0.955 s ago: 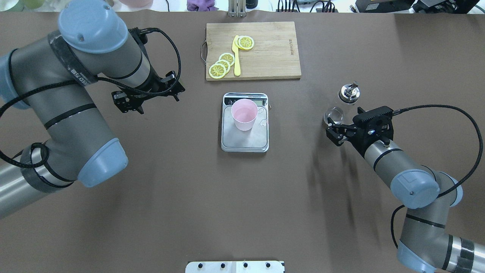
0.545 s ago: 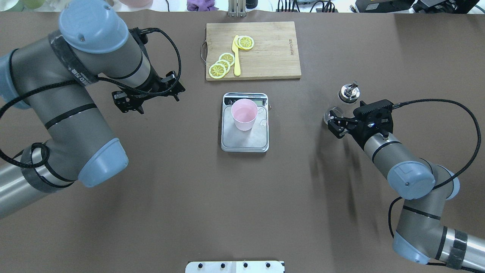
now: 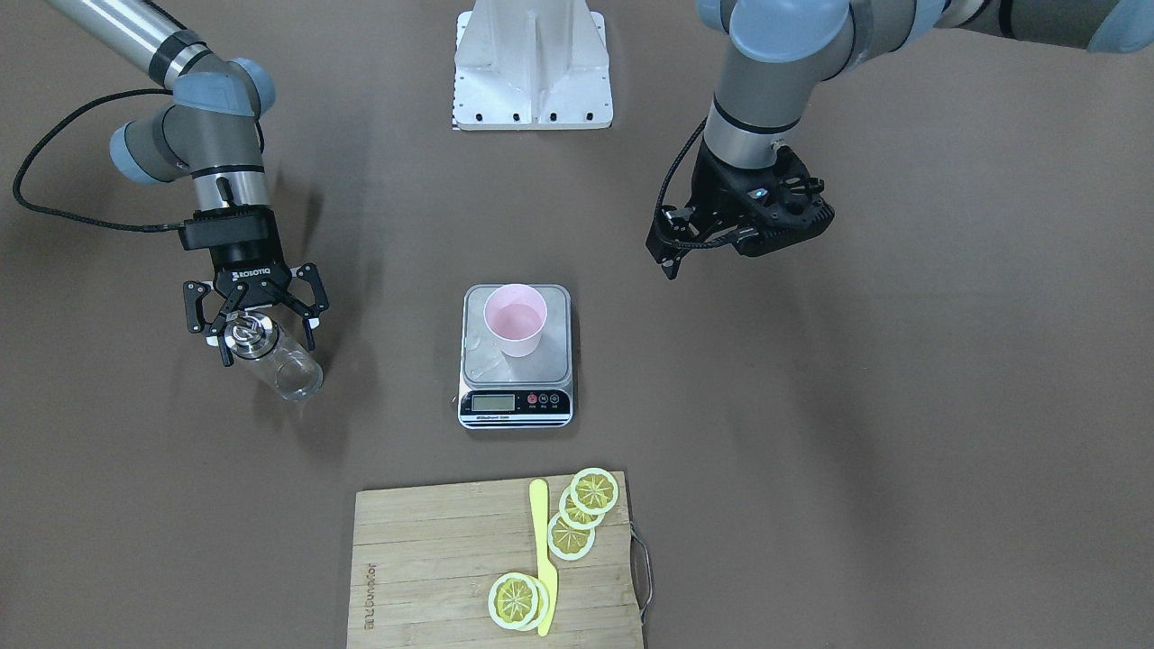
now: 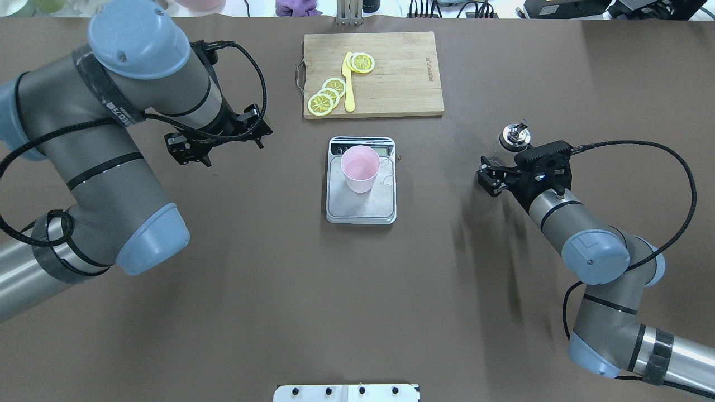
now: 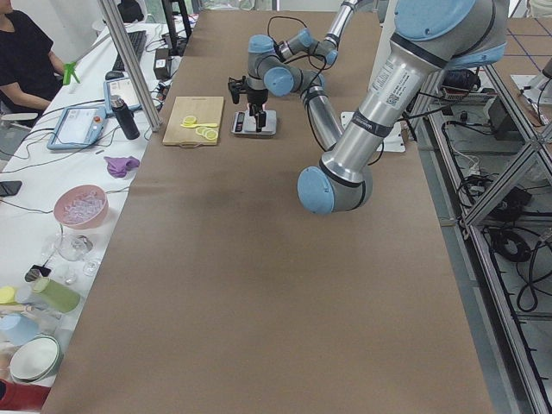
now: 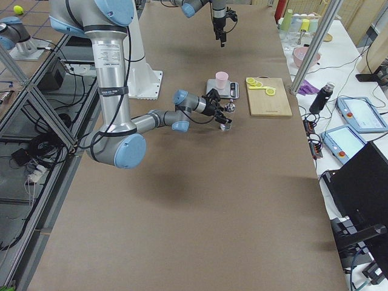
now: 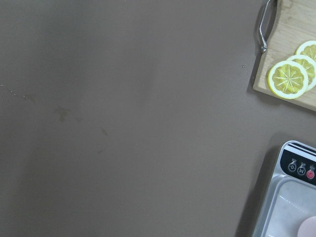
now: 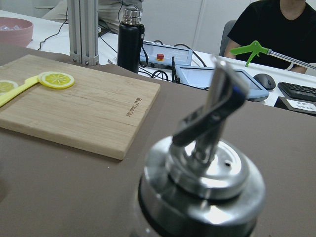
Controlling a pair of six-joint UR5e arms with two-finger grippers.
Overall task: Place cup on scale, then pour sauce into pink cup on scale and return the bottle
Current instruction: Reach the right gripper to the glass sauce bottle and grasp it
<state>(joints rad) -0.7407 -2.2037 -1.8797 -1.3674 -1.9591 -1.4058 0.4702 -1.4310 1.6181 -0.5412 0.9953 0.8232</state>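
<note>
the right arm reaches low over the tabletop (image 4: 357, 307) toward its right side, wrist bent down, with the right gripper (image 3: 261, 341) set about the bottle (image 3: 290, 371). its fingers (image 3: 313, 296) are spread wide, one on each side of the silver cap, and not pressed on the glass. the bottle stands upright, well apart from the scale (image 4: 361, 207), and its spout fills the right wrist view. the left arm is folded high over the left half, with the left gripper (image 3: 669, 254) hanging above bare tabletop beside the scale; its fingers are wide apart. the cup (image 4: 360, 168) stands upright on the scale's platform at the middle of the tabletop. broad bare brown surface lies between bottle and scale. a cutting board (image 4: 391, 84) with lemon slices (image 4: 327, 96) and a yellow knife (image 4: 348, 84) lies beyond the scale, near the far edge.
</note>
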